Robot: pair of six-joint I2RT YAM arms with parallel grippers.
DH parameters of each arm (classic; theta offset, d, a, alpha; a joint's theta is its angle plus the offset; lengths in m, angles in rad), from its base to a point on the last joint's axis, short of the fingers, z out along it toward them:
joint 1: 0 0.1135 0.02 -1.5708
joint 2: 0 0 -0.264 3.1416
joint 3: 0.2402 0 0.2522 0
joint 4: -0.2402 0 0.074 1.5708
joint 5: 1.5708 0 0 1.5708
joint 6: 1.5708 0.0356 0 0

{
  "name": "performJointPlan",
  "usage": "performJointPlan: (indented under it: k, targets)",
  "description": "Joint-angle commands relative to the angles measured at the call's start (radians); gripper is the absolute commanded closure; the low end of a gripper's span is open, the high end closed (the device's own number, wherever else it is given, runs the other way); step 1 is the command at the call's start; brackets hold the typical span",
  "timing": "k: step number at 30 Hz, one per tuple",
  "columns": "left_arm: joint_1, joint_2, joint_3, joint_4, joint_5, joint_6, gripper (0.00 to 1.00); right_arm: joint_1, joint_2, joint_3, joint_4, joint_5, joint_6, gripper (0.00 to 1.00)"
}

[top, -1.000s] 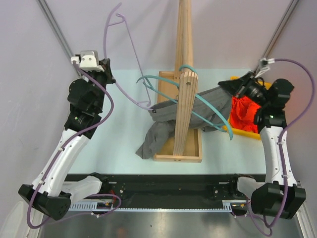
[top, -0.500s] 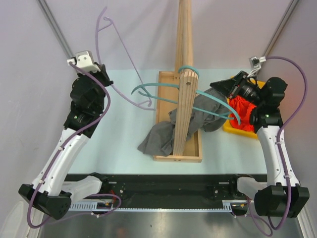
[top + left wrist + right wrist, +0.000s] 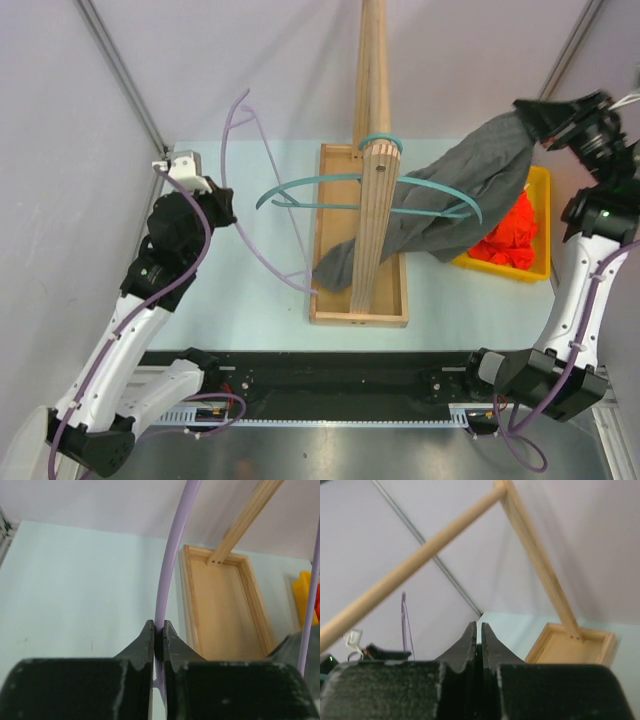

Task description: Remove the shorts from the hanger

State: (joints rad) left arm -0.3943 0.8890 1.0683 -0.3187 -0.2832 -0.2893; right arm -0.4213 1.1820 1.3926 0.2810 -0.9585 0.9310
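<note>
My right gripper (image 3: 524, 108) is raised high at the far right, shut on a corner of the dark grey shorts (image 3: 450, 200). The shorts stretch down-left across the teal hanger (image 3: 300, 185), past the wooden rack, to the rack's tray. In the right wrist view the jaws (image 3: 479, 630) are pressed together with only a dark sliver between them. The orange-red shorts (image 3: 512, 238) lie in the yellow bin (image 3: 541, 185). My left gripper (image 3: 217, 205) is shut on a bare lavender hanger (image 3: 262, 262), also seen in the left wrist view (image 3: 170, 565) between the jaws (image 3: 159, 632).
The wooden rack has a long rod (image 3: 372, 70) on a post and a tray base (image 3: 390, 300) at the table's middle. The teal hanger hooks over the rod. In the left wrist view the tray (image 3: 225, 605) and bin (image 3: 305, 592) lie ahead. Walls enclose the back and sides.
My right gripper rose up and to the right, pulling the grey shorts taut off the table. My left arm lowered with the lavender hanger. The teal hanger swung.
</note>
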Motion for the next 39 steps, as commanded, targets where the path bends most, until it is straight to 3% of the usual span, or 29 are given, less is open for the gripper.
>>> performJointPlan:
  k: [1, 7, 10, 15, 28, 34, 39]
  targets:
    - [0.002, -0.082, -0.065, -0.016, 0.075, -0.085, 1.0, -0.086, 0.071, 0.328, -0.052, 0.075, -0.029, 1.0]
    - [0.002, -0.163, -0.143, -0.04, 0.15, -0.132, 1.0, -0.213, 0.284, 0.774, -0.051, 0.162, 0.086, 1.0]
    - [0.002, -0.197, -0.168, -0.063, 0.157, -0.132, 1.0, -0.29, 0.388, 0.897, 0.032, 0.193, 0.193, 1.0]
    - [0.002, -0.248, -0.197, -0.102, 0.151, -0.123, 1.0, -0.307, 0.482, 0.971, 0.112, 0.222, 0.296, 1.0]
    - [0.002, -0.269, -0.206, -0.112, 0.176, -0.175, 1.0, -0.146, 0.418, 0.636, 0.224, 0.187, 0.215, 1.0]
    - [0.002, -0.294, -0.188, -0.152, 0.157, -0.154, 1.0, -0.177, 0.312, 0.358, 0.265, 0.188, 0.164, 1.0]
    - [0.002, -0.301, -0.191, -0.163, 0.148, -0.148, 1.0, -0.25, 0.249, 0.246, 0.254, 0.155, 0.161, 1.0]
